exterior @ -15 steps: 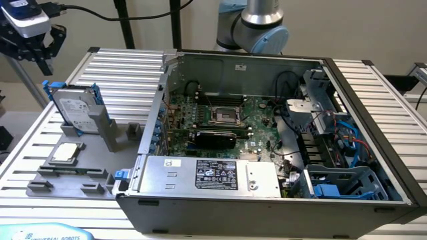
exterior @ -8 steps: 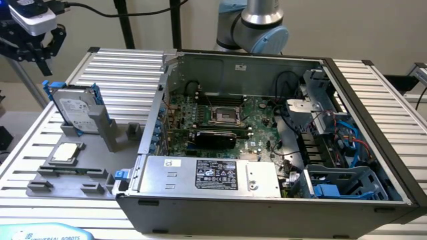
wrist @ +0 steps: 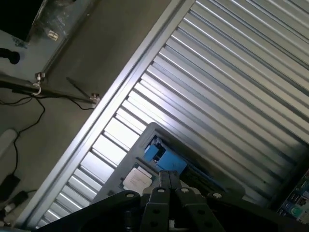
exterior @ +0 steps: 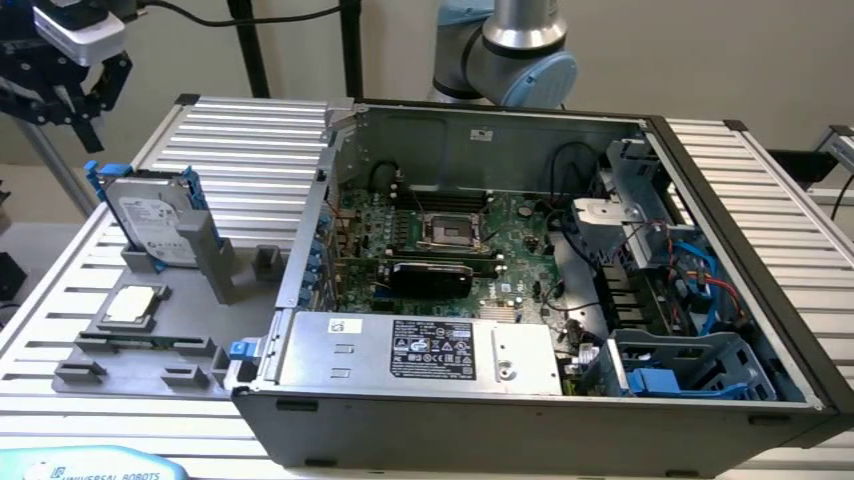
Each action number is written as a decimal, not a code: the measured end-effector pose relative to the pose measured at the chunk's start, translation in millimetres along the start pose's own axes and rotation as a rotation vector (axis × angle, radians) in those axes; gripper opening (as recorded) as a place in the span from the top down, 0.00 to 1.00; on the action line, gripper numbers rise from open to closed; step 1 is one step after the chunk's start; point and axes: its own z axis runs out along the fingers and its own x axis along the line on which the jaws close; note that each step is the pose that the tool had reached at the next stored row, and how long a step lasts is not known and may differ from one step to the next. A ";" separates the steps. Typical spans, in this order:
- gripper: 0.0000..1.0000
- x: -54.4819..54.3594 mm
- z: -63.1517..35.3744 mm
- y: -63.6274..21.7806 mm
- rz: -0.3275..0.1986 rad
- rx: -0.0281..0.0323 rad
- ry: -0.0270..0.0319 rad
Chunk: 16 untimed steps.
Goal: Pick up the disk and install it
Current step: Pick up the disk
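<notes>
Clearance, taken from the disk [exterior: 150, 215].
- Above: open air up to the gripper [exterior: 74, 110].
- Toward the exterior view's right: bare ribbed table [exterior: 254, 140], then the open case [exterior: 314, 230] wall.
- Just beside, nearer the camera: grey holder [exterior: 200, 250] posts and chip [exterior: 134, 303].
- Well apart, in the case's far corner: open-topped blue bay [exterior: 701, 360], with cables [exterior: 701, 280] close by.

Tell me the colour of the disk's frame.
The frame is blue; exterior view shows it best.

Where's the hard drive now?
Exterior view's left: the blue-framed silver-grey metal hard drive stands in a grey plastic holder, beside the open computer case.
</notes>
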 end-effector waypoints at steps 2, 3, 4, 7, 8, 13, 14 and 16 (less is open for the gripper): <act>0.89 0.0 0.0 0.0 -0.035 0.0006 0.0024; 0.89 0.0 0.0 0.0 -0.053 0.0009 0.0035; 0.89 0.0 0.0 0.0 -0.069 0.0012 0.0046; 0.89 0.0 -0.1 0.0 -0.118 0.0025 0.0064; 0.89 0.0 0.0 0.0 -0.134 0.0031 0.0066; 0.89 -0.1 0.0 0.0 -0.220 0.0080 0.0060; 0.89 -0.1 0.0 0.0 -0.237 0.0092 0.0052; 0.89 0.0 0.2 0.0 -0.272 0.0119 0.0033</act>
